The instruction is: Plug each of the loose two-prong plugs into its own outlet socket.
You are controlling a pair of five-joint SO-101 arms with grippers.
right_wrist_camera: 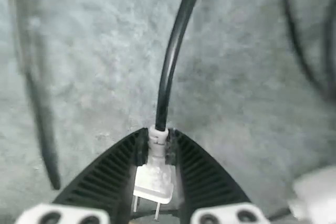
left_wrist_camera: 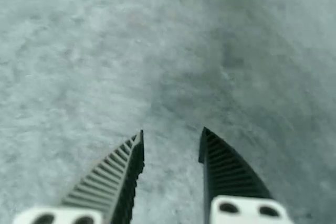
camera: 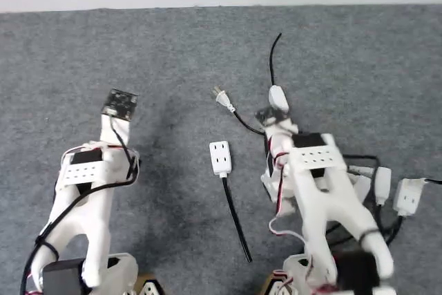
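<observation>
Grey carpet [camera: 173,53] over the whole table. Left arm [camera: 86,191] on the left side, above bare carpet; left gripper [left_wrist_camera: 172,135] part open, a narrow gap between the ribbed fingers [left_wrist_camera: 226,166], holding nothing. Right arm [camera: 318,184] on the right side; right gripper [right_wrist_camera: 157,135] clamped on a white plug [right_wrist_camera: 153,179] by its body, prongs turned back toward the wrist, black cable [right_wrist_camera: 174,51] leading away over the carpet. A separate white block just ahead of that arm in the high view, with its cable trailing toward the far edge.

Between the arms, a white socket [camera: 219,157], face up, with a cord [camera: 236,222] running toward the near edge. Beyond it and apart from it, a second plug [camera: 222,97], loose, flat on the carpet, cabled back under the right arm's front end. Right of the right arm, white blocks [camera: 409,195] among tangled cables, likely more sockets; faces hard to make out.

Step in hand, by judgement: one plug gripped for insertion, none seated yet. Next move calls for getting the prongs to point away from the wrist and at the socket face; looks awkward with this grip, so possibly a regrasp or a hand-over. Then calls for lining both prongs with one slot pair and pressing straight in. Probably also needs the socket pinned by the free left gripper against sliding on carpet.
</observation>
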